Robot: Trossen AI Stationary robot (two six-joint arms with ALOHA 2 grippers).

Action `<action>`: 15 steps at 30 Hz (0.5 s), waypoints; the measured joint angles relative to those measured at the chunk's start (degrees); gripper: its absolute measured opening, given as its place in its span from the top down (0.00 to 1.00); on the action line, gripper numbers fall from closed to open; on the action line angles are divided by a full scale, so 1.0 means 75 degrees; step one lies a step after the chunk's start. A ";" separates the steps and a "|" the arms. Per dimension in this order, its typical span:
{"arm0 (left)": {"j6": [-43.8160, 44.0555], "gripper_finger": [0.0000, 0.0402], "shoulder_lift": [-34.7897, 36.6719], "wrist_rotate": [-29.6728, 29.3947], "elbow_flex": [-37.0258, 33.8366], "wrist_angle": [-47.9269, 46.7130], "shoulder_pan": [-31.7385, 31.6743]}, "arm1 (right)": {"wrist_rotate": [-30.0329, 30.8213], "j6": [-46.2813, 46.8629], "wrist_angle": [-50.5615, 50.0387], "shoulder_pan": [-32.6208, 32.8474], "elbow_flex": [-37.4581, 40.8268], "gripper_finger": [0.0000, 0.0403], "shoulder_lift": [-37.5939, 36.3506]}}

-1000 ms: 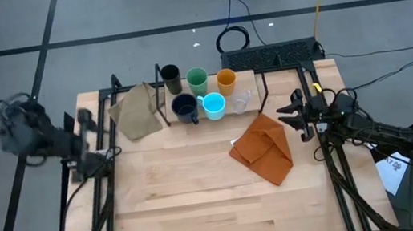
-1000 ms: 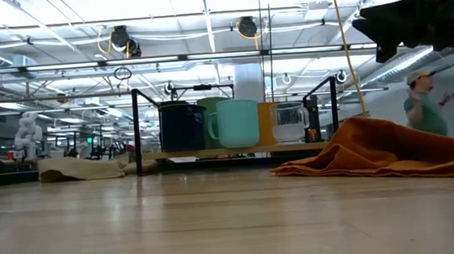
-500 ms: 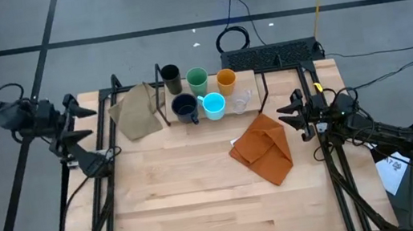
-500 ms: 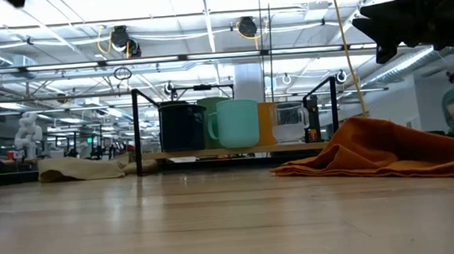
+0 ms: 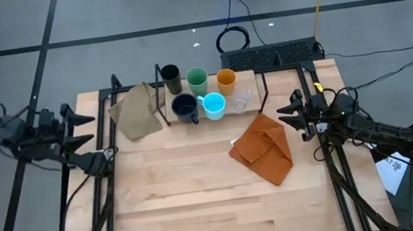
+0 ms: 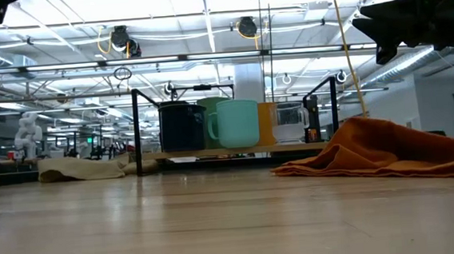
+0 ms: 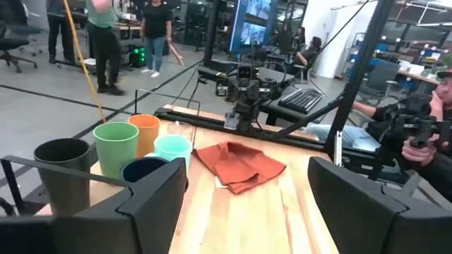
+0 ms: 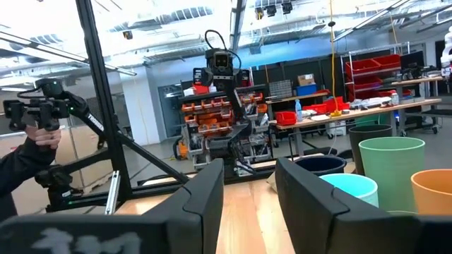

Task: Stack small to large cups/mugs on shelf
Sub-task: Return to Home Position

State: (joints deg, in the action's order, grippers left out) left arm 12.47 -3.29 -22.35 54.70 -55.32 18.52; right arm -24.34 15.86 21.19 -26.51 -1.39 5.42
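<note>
dark brown cup (image 5: 171, 76): brown so deep it is nearly black, plain
green cup (image 5: 197, 79): soft sage green, no pattern
orange cup (image 5: 226, 79): warm orange, plain
navy mug (image 5: 184, 107): very dark blue, inside and out
light blue mug (image 5: 214, 105): pale turquoise (closer to mint in the low view)
clear cup (image 5: 243, 99): colourless and see-through
shelf (image 5: 256, 84): light wood board on black legs
table (image 5: 203, 205): pale blond wood in long strips, with some darker streaks of grain
folded cloth (image 5: 264, 149): rust orange, unpatterned
crumpled cloth (image 5: 133, 111): dull khaki tan
left gripper (image 5: 92, 138): black
right gripper (image 5: 292, 116): black
floor (image 5: 96, 18): grey, crossed by dark lines
</note>
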 joint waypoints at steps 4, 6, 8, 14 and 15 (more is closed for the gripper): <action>-0.0168 0.26 0.0000 0.1115 0.0000 -0.0050 -0.1260 | -0.0006 0.0000 -0.0003 0.0001 0.0000 0.70 0.0000; -0.0211 0.26 0.0000 0.1612 0.0000 -0.0178 -0.1924 | -0.0011 0.0000 -0.0003 0.0001 0.0000 0.70 -0.0001; -0.0380 0.26 0.0000 0.1915 -0.0025 -0.0021 -0.2600 | -0.0009 -0.0003 -0.0002 0.0001 0.0000 0.70 -0.0001; -0.1583 0.26 -0.0003 0.3584 -0.0833 0.1939 -0.4026 | -0.0009 0.0000 0.0055 0.0001 0.0000 0.70 0.0001; -0.1629 0.26 0.0000 0.3614 -0.0989 0.2101 -0.4155 | -0.0009 -0.0001 0.0060 0.0001 0.0000 0.70 -0.0001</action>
State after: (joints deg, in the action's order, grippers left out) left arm 0.25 -3.29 4.75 47.28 -39.56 -12.64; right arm -24.40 15.85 21.63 -26.51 -1.39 5.41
